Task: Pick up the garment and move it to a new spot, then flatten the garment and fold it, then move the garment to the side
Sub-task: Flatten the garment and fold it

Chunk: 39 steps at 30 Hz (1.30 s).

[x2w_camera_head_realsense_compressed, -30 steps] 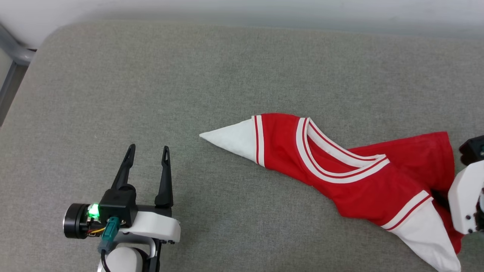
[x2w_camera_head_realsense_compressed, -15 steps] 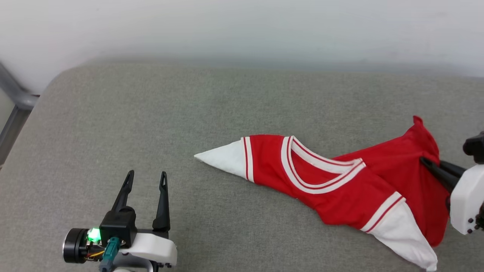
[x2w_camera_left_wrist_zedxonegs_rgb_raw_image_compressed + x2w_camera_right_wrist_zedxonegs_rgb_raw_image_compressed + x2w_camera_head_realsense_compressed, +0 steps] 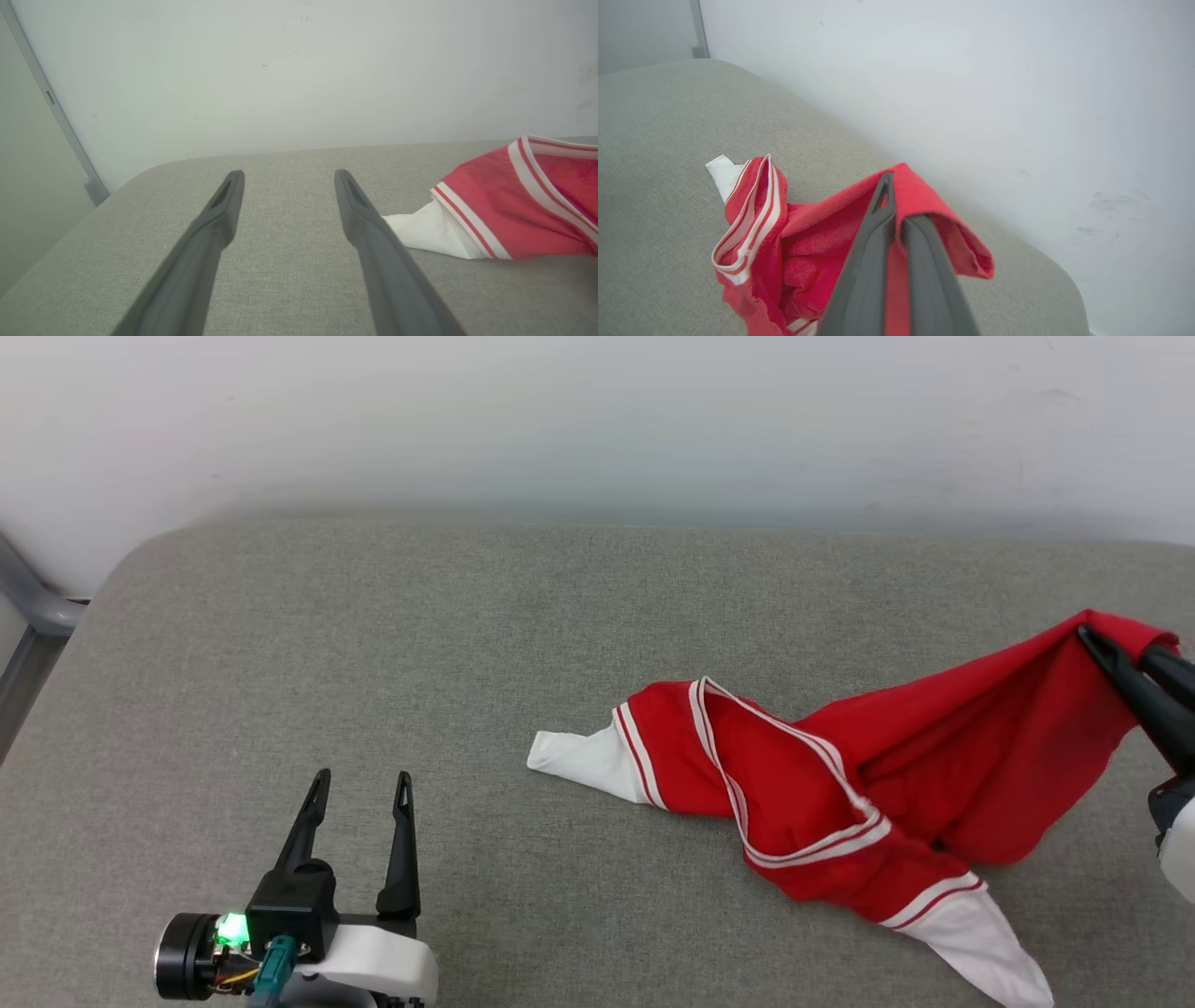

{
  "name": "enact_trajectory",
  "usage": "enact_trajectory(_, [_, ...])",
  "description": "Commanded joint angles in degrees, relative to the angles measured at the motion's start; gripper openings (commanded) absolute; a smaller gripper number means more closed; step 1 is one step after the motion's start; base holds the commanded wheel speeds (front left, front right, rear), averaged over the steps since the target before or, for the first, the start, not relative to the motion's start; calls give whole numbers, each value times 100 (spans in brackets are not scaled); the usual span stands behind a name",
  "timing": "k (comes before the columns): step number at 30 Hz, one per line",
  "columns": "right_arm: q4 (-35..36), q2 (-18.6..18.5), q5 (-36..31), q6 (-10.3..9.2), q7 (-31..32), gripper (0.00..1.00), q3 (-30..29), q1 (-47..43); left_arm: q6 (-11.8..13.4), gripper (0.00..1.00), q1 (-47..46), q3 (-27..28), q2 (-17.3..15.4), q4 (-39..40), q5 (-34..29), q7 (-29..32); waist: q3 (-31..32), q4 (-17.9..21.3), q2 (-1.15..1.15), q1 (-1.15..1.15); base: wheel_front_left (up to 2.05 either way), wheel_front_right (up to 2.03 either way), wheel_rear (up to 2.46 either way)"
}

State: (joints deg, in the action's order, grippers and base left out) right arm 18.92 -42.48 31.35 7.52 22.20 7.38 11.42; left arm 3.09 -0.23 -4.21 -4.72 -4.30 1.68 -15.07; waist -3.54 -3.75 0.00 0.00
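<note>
While the left gripper (image 3: pixel 362 777) rests at the near left with fingers spread and nothing between them, the garment (image 3: pixel 803 793) lies well apart to its right on the grey cushion (image 3: pixel 420 635); one white sleeve (image 3: pixel 588 761) points toward that gripper. Farther right, the right gripper (image 3: pixel 1116 649) is clenched on the garment's red edge, holding it raised above the cushion; the rest trails down crumpled.

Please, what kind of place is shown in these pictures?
Probably a plain indoor test room or laboratory. A wide grey fabric-covered surface with rounded corners lies against a bare white wall, a grey metal frame stands beside its left corner, and a red jersey rests partly on it.
</note>
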Motion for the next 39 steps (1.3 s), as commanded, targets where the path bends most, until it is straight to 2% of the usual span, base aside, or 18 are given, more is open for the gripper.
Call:
enact_trajectory(1, [191,53,-82,-6,77,0,-152,-89,37,100,65,7,6,34,-18,-15,-18,-8,0,0,0,0,0])
enact_trajectory(5, [411,17,-145,-6,243,0,-320,76,46,100,17,9,14,98,-7,-15,-146,-31,0,0,0,0,0])
enact_trajectory(9, [337,-74,-86,-6,308,0,-230,386,34,100,-110,-25,26,134,-4,-15,-302,-85,0,0,0,0,0])
enact_trajectory(16, [-279,-347,45,-6,374,0,376,1529,9,100,-450,-121,70,188,32,-15,-776,-320,0,0,0,0,0])
enact_trajectory(20, [-960,-488,78,-6,380,0,957,2479,7,100,-663,-183,92,226,43,-15,-1086,-466,0,0,0,0,0])
enact_trajectory(23, [-1613,-446,77,-6,381,0,1461,3224,9,100,-832,-216,104,263,62,-15,-1331,-569,0,0,0,0,0])
enact_trajectory(28, [-2960,-151,88,-6,289,0,2311,4214,33,100,-1067,-309,140,312,105,-15,-1671,-718,0,0,0,0,0])
enact_trajectory(33, [-4219,215,255,-6,285,0,3073,4655,66,100,-1234,-424,163,309,160,-15,-1889,-835,0,0,0,0,0])
enact_trajectory(39, [-5352,497,589,-6,427,0,3762,4728,101,100,-1324,-490,174,277,203,-15,-2009,-904,0,0,0,0,0])
